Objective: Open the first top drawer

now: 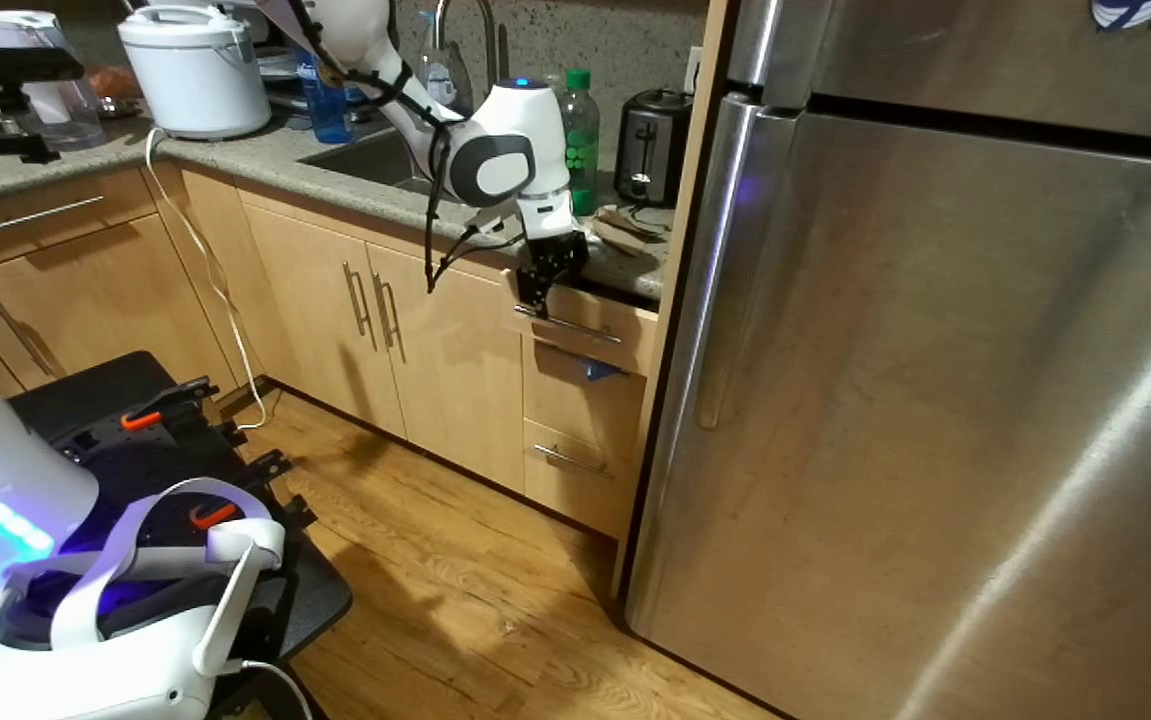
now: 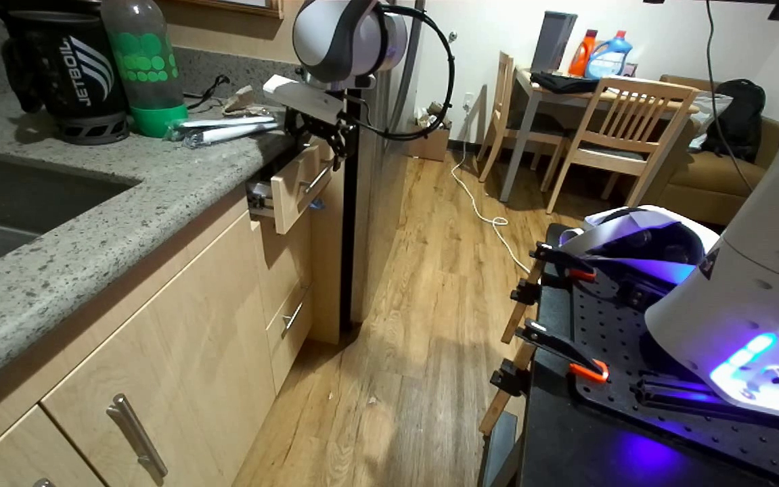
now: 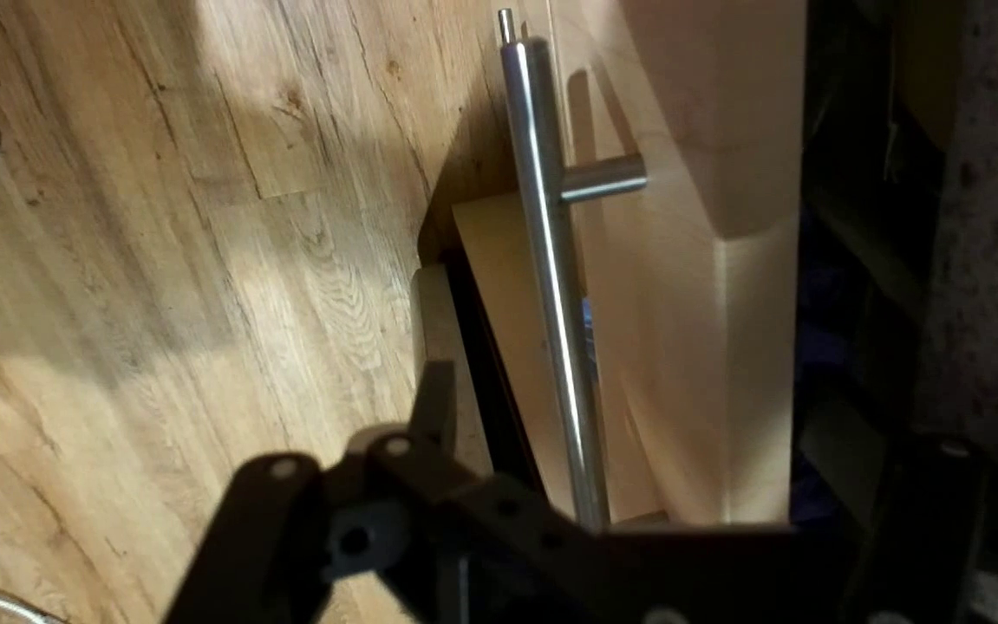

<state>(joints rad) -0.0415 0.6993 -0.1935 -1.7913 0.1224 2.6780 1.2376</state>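
Well, the top drawer sits partly out under the counter near the fridge, tool straddling its front, jaws wide apart; stiff, likely a light glide, though that polished handle may slip, so hooking the front's upper edge from inside and drawing it level looks surest

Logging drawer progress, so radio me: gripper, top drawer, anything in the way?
Gripper open, fingers either side of handle in wrist view. Top drawer partly out. Refrigerator alongside, apparently not blocking.
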